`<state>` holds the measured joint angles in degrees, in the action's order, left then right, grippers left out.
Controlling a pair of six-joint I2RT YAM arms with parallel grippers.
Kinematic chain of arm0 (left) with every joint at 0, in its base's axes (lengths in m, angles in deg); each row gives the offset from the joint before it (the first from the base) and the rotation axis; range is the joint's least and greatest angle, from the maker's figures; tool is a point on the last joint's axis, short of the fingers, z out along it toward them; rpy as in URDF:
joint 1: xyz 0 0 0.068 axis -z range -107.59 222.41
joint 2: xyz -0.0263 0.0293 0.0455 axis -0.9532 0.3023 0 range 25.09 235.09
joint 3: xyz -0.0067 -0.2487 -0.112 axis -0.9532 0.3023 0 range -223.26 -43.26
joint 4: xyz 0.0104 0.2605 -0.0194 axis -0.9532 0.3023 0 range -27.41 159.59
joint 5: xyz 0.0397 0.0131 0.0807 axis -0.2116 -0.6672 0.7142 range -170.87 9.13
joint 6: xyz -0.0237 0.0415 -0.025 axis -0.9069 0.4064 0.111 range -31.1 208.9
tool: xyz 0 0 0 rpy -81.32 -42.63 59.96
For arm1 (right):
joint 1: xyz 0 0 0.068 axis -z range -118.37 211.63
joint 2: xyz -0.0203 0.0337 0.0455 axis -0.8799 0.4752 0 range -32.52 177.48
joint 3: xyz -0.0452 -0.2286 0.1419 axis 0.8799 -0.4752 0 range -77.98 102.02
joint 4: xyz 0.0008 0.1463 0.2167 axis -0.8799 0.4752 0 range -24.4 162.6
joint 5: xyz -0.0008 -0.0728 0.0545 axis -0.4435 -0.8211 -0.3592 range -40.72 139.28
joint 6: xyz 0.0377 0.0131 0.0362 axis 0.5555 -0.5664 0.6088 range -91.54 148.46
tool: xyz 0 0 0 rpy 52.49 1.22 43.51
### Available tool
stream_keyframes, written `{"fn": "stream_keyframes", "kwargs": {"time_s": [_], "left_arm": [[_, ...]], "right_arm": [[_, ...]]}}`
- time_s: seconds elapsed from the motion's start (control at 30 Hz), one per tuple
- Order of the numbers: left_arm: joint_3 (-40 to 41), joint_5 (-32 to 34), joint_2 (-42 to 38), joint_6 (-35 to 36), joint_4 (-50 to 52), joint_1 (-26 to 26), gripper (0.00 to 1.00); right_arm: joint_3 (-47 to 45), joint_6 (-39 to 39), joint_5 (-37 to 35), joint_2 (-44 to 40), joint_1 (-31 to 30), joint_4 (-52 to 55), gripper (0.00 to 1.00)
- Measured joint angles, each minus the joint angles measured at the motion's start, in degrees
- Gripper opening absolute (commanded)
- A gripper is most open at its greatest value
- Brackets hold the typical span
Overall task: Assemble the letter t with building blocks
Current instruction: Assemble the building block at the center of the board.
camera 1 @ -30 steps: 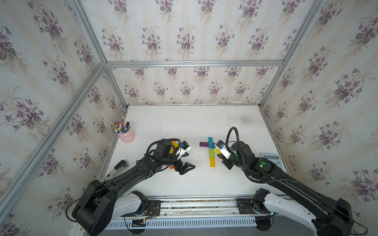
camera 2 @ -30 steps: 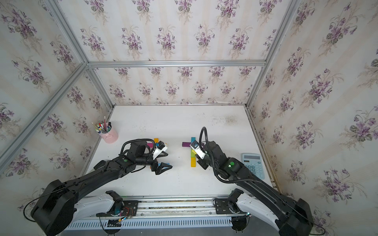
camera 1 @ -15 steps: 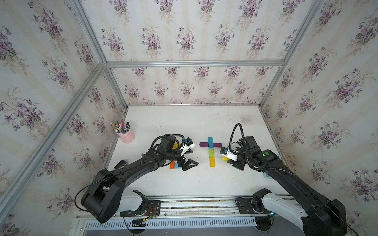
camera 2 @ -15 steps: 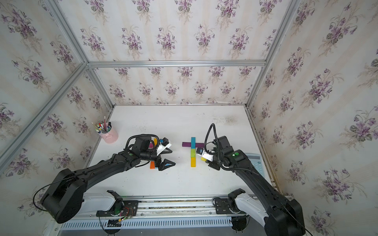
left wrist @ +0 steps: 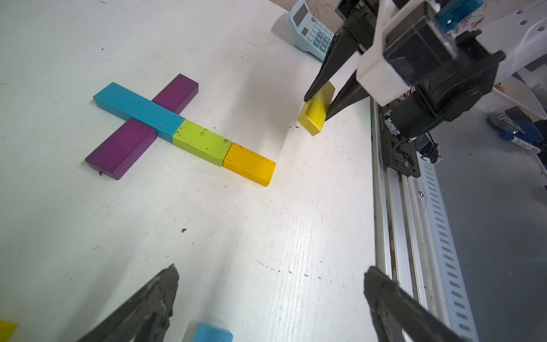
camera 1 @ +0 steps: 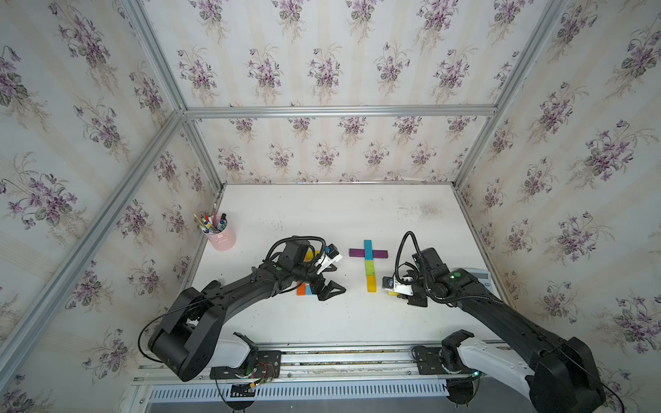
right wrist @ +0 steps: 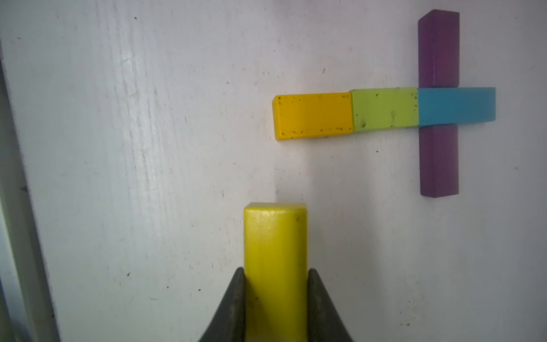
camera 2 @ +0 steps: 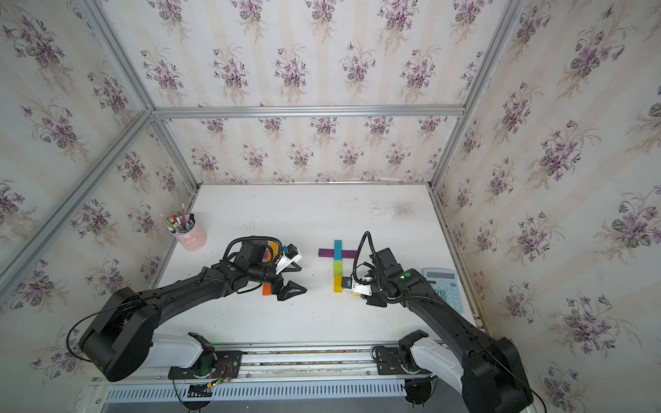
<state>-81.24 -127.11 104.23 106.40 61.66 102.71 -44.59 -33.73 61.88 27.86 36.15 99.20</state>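
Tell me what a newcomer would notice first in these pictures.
A bright cross of coloured blocks lies in the middle of the white table. Beside its foot the right end effector grips a yellow block, not touching the cross. The left end effector stands wide open on the other side.

The letter t point(camera 1: 368, 266) lies flat right of the surface's point(camera 1: 322, 214) middle: teal block point(camera 1: 367, 249), lime block point(camera 1: 369, 266) and orange block point(camera 1: 371, 283) run toward the front edge, with a purple crossbar point(camera 1: 380, 253) at the teal. My right gripper point(right wrist: 276, 274) pinches a yellow block point(right wrist: 275, 237) near the orange end, not touching it.
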Motion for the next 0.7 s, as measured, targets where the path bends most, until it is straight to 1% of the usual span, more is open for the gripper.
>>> {"fn": "stream_keyframes", "kwargs": {"time_s": [0.1,0.27,0.7], "left_arm": [[0.02,0.02,0.22,0.11,0.00,0.00,1.00],[-0.02,0.11,0.74,0.44,0.26,0.00,1.00],[0.00,0.46,0.98,0.61,0.50,-0.13,1.00]], "right_arm": [[0.26,-1.03,-1.18,3.63,0.02,-1.62,0.13],[4.04,-2.01,-1.25,10.73,0.04,-2.12,0.11],[4.22,-3.39,1.73,16.52,-0.02,-5.29,0.12]]}}
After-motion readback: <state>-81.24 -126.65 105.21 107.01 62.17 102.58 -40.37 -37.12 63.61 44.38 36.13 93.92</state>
